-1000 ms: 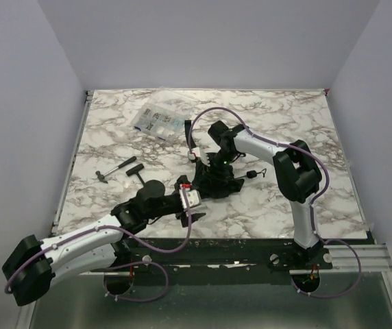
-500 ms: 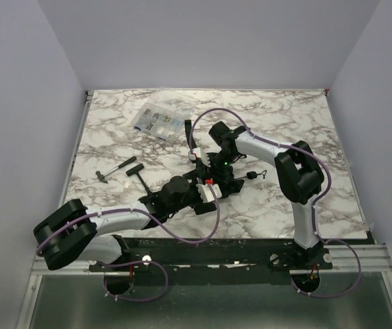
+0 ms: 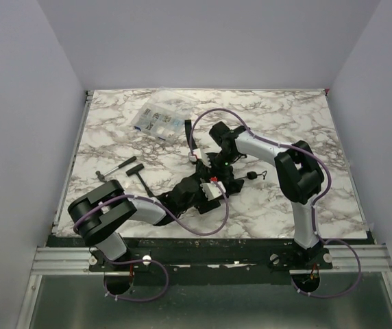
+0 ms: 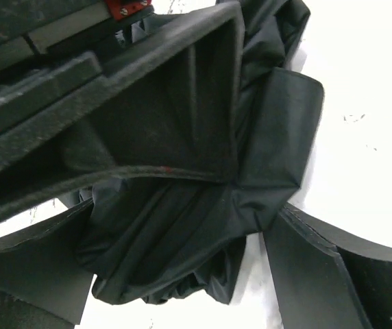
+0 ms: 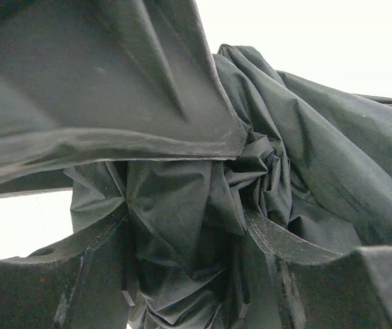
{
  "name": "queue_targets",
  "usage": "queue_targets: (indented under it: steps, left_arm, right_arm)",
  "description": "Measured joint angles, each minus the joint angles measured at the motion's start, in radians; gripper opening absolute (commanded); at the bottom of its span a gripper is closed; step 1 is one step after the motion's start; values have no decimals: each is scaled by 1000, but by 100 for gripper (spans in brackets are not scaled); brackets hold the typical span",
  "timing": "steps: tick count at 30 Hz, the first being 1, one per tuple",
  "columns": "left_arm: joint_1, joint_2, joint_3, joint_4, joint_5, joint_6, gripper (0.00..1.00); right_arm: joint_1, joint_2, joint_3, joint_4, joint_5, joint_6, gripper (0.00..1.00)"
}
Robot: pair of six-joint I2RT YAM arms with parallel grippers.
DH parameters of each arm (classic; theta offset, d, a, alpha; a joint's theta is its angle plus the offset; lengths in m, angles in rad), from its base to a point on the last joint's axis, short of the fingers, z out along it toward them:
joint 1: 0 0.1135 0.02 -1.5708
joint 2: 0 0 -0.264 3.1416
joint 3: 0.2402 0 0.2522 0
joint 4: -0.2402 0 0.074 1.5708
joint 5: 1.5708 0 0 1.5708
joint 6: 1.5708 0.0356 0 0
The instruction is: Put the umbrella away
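Observation:
The umbrella lies as a crumpled dark bundle at the middle of the marble table. Its small knob handle with a loop sticks out to the right. My right gripper comes down on the bundle from the far side. In the right wrist view its jaws are packed with dark fabric. My left gripper reaches in from the near left. In the left wrist view its jaws stand wide around a fold of fabric, with table showing beside the right finger.
A clear plastic compartment box lies at the far left of the table. A small black-handled tool and a second black piece lie left of the umbrella. The right arm's purple cable loops above the bundle.
My left arm has swung in from the near left and stretched forward until its gripper is at the umbrella. The right gripper has stayed on the bundle.

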Motion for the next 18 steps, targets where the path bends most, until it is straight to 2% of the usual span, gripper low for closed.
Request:
queue_targets:
  steps: [3,6,8,10,13,15,18]
  left_arm:
    - [16,38,8,39,0,-66,71]
    - [31,58,12,52,8,-117,50]
    - [47,63,13,60,24,-153,40]
    - [68,70,12,71,57,-204,28]
    - [85,79,5,101,115,-255,17]
    - [89,87,-3,131,142,-291,15]
    - [100,104,-12,171,180,-339,13]
  right_arm:
    - [-4,0,3,-10,-11,-17,56]
    - [-14,0,3,-19,-37,-39,58]
    - [-25,0,3,-27,-62,-60,60]
    - [-37,-5,3,-37,-92,-82,68]
    - [-60,-6,4,-68,-147,-118,76]
    - [-77,-8,7,-97,-183,-140,82]
    - [-105,-9,9,-143,-232,-164,82]
